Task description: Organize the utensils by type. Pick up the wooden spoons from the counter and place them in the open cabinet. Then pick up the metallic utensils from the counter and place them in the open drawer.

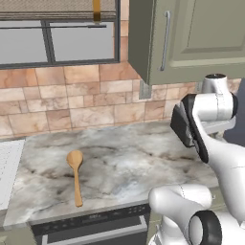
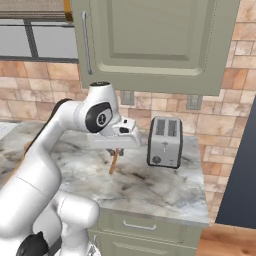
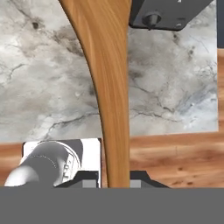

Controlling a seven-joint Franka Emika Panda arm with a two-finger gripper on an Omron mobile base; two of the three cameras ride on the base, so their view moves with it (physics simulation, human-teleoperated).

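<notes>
My gripper (image 2: 114, 150) is shut on the slim wooden spoon (image 2: 114, 162), which hangs from it above the marbled counter (image 2: 150, 185), left of the toaster. In the hand view this spoon (image 3: 109, 87) runs from between my fingertips (image 3: 140, 179) up past the top edge, widening as it goes. The long wooden spoon (image 1: 75, 174) with the round bowl lies flat on the counter (image 1: 129, 162), handle pointing toward the front edge. The sage-green cabinet (image 1: 191, 38) hangs above, its door (image 2: 150, 40) and bar handle (image 2: 86, 42) facing me. The metallic utensils and the open drawer are out of view.
A silver toaster (image 2: 165, 142) stands on the counter close to the right of my hand. A window (image 1: 57, 43) sits above the brick backsplash. A dark dishwasher panel (image 1: 91, 222) lies under the counter edge. A shut drawer front (image 2: 135, 225) is below the toaster.
</notes>
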